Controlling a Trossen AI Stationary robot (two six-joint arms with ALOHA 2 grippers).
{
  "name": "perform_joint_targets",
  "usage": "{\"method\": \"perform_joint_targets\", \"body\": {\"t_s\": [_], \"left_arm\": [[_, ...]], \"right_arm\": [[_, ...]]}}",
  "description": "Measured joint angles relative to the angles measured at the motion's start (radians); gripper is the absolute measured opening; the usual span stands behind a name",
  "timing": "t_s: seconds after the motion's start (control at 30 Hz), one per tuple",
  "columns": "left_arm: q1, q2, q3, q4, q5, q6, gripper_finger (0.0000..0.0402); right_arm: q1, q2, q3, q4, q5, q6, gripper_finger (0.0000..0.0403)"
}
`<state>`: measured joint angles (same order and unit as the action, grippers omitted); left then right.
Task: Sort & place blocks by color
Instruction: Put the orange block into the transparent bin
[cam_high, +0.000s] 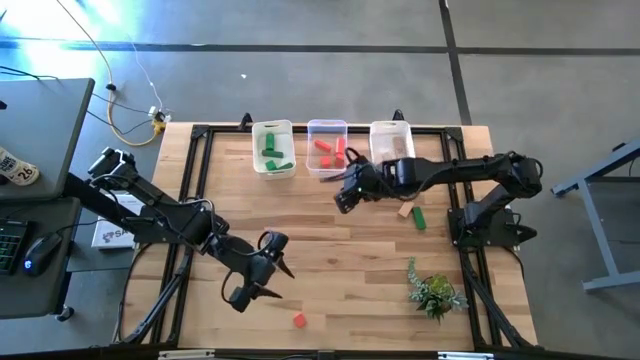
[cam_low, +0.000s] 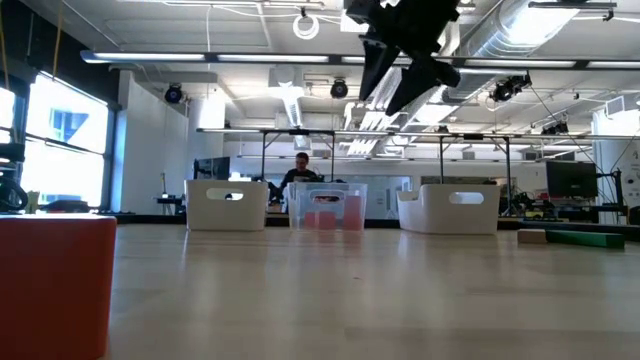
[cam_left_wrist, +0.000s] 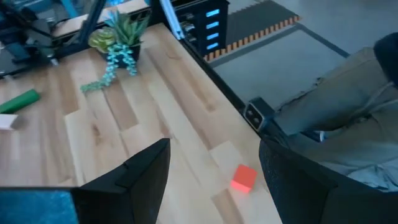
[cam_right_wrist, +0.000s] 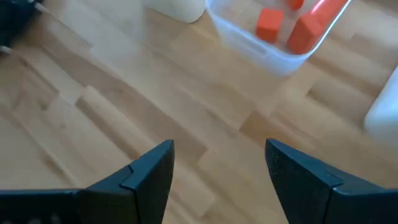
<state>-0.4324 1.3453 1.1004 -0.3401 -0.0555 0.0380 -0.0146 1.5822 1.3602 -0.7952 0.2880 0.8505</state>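
Observation:
A red cube (cam_high: 299, 320) lies near the table's near edge; it shows as the red cube (cam_left_wrist: 244, 177) in the left wrist view and looms at the left of the low view (cam_low: 55, 285). My left gripper (cam_high: 262, 272) hovers open just far-left of it, holding nothing. A green bar (cam_high: 419, 218) and a tan block (cam_high: 405, 211) lie at the right. Three bins stand at the far edge: green blocks (cam_high: 273, 152), red blocks (cam_high: 328, 152) and tan ones (cam_high: 392, 145). My right gripper (cam_high: 345, 192) is open and empty, just near of the red bin (cam_right_wrist: 273, 37).
A small leafy plant (cam_high: 433, 291) stands near the table's right near corner. A black frame runs around the table edge (cam_high: 200, 150). Bare wood lies between the two arms at the table's middle. A person sits in the room beyond the far edge (cam_low: 301, 170).

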Motion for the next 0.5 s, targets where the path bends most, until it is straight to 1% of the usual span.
{"method": "perform_joint_targets", "body": {"t_s": [0.1,0.3,0.5], "left_arm": [[-0.004,0.0,0.0,-0.001,0.009,0.0,0.0235],[-0.013,0.0,0.0,-0.011,0.019,0.0,0.0235],[-0.023,0.0,0.0,-0.068,0.019,0.0,0.0235]], "right_arm": [[0.043,0.0,0.0,0.0,0.006,0.075,0.0239],[0.112,0.0,0.0,0.006,0.083,0.177,0.0239],[0.175,0.0,0.0,0.005,0.172,0.263,0.0239]]}}
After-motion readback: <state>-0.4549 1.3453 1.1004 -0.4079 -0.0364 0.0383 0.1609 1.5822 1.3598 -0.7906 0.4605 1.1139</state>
